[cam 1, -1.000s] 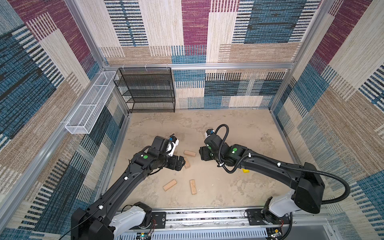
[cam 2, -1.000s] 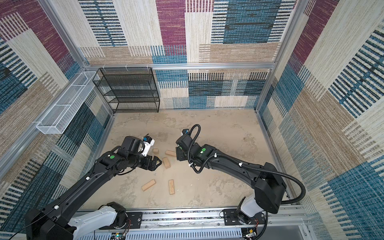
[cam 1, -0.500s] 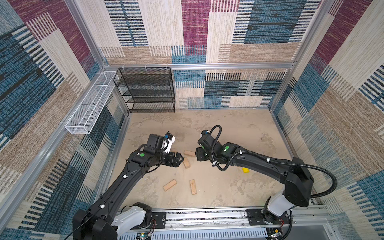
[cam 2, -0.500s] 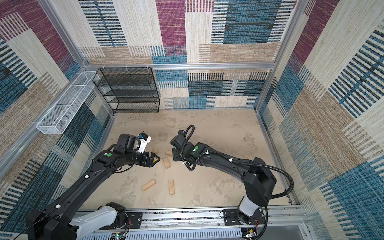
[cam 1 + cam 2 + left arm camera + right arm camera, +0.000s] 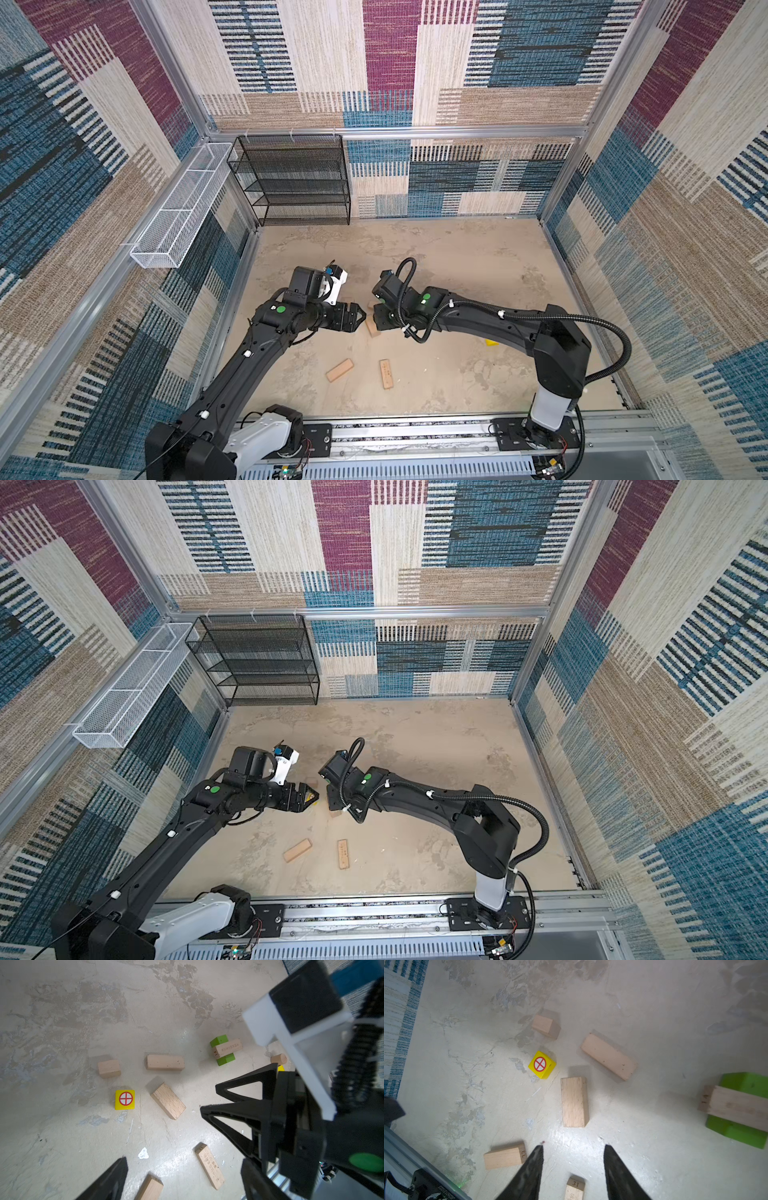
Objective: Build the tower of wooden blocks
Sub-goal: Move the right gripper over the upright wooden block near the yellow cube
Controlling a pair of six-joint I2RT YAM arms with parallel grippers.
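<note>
Plainly the right gripper is the nearer, its fingers parted and empty, with the wide tan brick flat on the worktop at their twelve o'clock, long axis running twelve-to-six along the reach, and the green-based tower off toward three o'clock; the left gripper gapes empty too.

Robot lab cell: framed patterned walls, left arm and right arm on a rail

A tan brick is being borne crosswise by a green oblong block, forming the wood block tower; loose tan bricks, a tan cube and a red-marked yellow cube are being seen scattered nearby.
</note>
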